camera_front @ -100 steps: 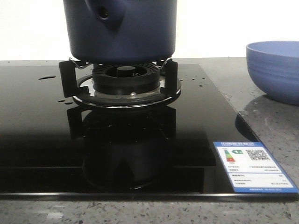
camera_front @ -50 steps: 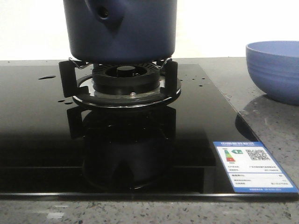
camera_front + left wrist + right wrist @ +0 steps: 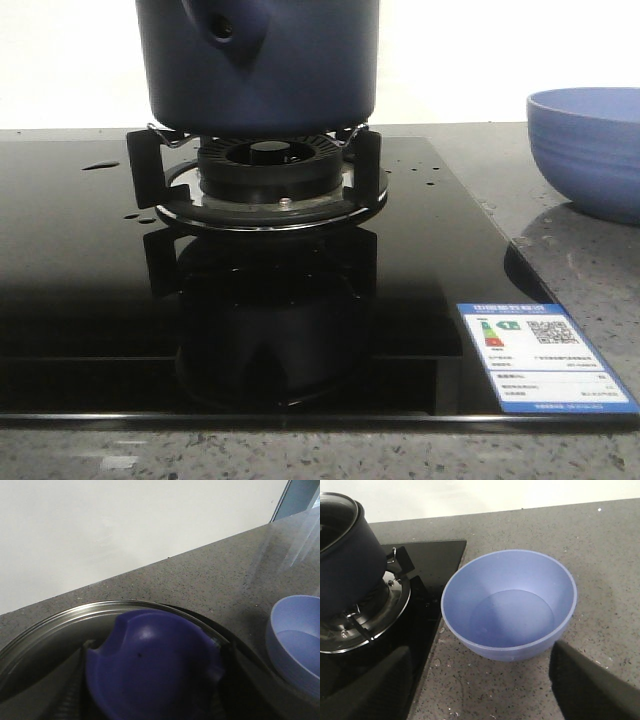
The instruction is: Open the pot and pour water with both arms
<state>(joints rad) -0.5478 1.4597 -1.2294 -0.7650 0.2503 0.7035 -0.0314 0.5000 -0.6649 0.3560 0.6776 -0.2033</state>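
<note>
The pot (image 3: 258,65) sits on the gas burner (image 3: 268,175). The left pincer (image 3: 150,680) hovers right above its lid knob (image 3: 150,672), grip unclear. The right pincer (image 3: 480,690) is spread wide, empty, with the blue bowl (image 3: 509,605) just ahead of it.

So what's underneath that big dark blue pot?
The pot sits on black supports over a round burner. Its base and contents are hidden.
</note>
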